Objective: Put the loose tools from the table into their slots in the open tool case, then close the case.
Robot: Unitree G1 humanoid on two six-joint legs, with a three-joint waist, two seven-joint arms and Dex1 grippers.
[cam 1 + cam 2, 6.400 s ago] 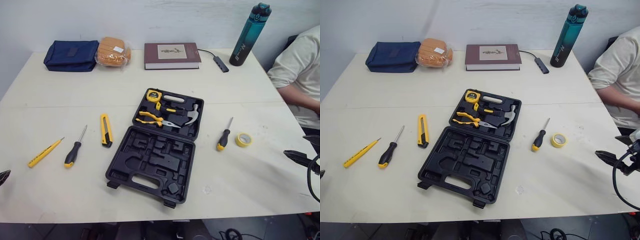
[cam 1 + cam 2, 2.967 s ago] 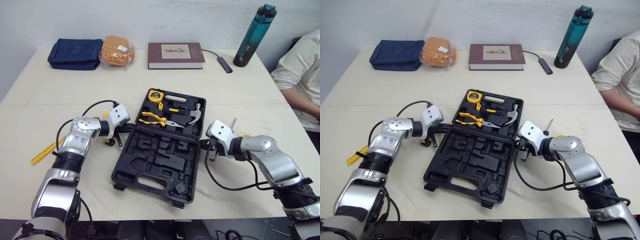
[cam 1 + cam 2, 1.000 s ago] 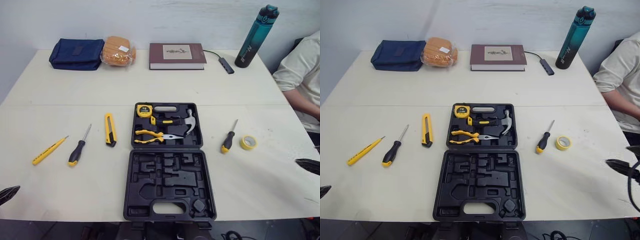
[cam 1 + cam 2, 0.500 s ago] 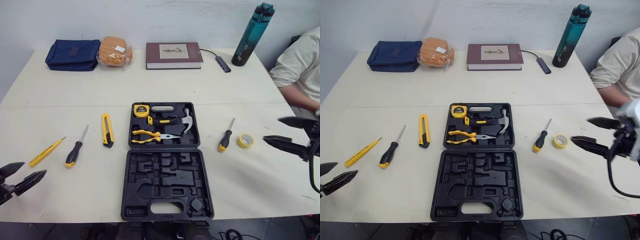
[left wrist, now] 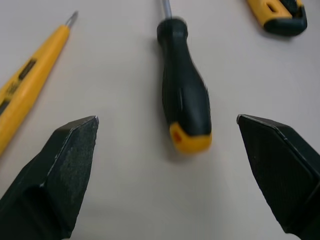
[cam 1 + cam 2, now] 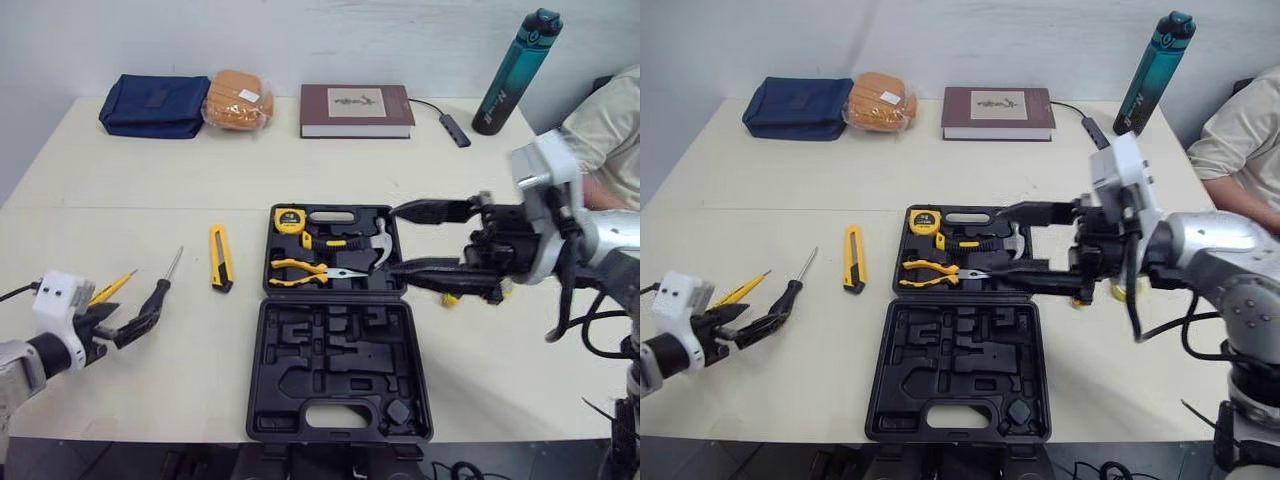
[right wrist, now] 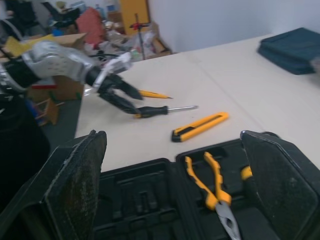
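Observation:
The black tool case lies open at the table's centre. Its far half holds a tape measure, a hammer and pliers; its near half has bare slots. On the left lie a yellow test pen, a black-handled screwdriver and a yellow utility knife. My left gripper is open, its fingers straddling the screwdriver's handle without touching it. My right gripper is open above the case's far half, by the hammer. Behind it peeks a second screwdriver's yellow handle end.
Along the table's far edge stand a blue pouch, a bagged bun, a book, a cable hub and a teal bottle. A person's sleeve shows at the far right.
Both arms have come inward. The left gripper has reached the black-handled screwdriver's handle. The right gripper has swung left over the case's far half, covering the right-hand screwdriver and the yellow tape roll.

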